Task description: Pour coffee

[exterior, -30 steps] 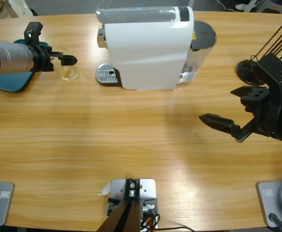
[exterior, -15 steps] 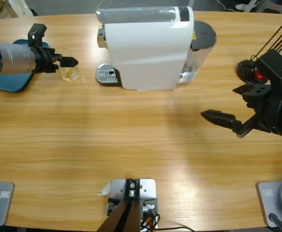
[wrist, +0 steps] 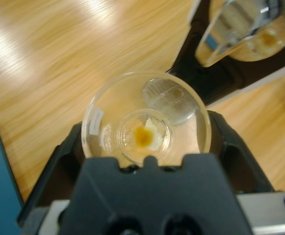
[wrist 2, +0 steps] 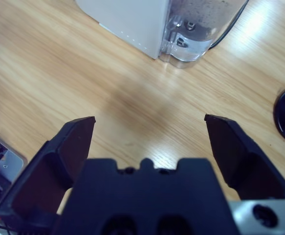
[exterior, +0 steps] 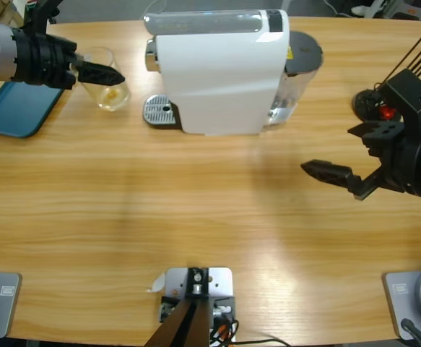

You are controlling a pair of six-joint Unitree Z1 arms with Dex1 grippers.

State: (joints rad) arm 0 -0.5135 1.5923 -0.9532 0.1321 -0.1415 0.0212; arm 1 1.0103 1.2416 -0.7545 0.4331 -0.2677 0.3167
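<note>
1. I have the left end effector (exterior: 98,72) clamped on the small clear glass tumbler (exterior: 107,81), its black jaws hugging the wall on both sides in the left wrist view.
2. A small orange-yellow and white spot shows at the bottom of the tumbler; with no coffee inside, I judge spilling unlikely while it is carried upright.
3. The tumbler hangs just beside the round metal drip grate (exterior: 159,110) of the boxy white coffee machine (exterior: 221,69), near the flat blue tray (exterior: 19,107) at the table's far left.
4. My right end effector (exterior: 340,177) waits with jaws spread wide and nothing between them, well apart over the bare wooden table (exterior: 196,210), kept clear so it cannot interfere.
5. No other cup is visible, and I cannot say where the pour should land.
</note>
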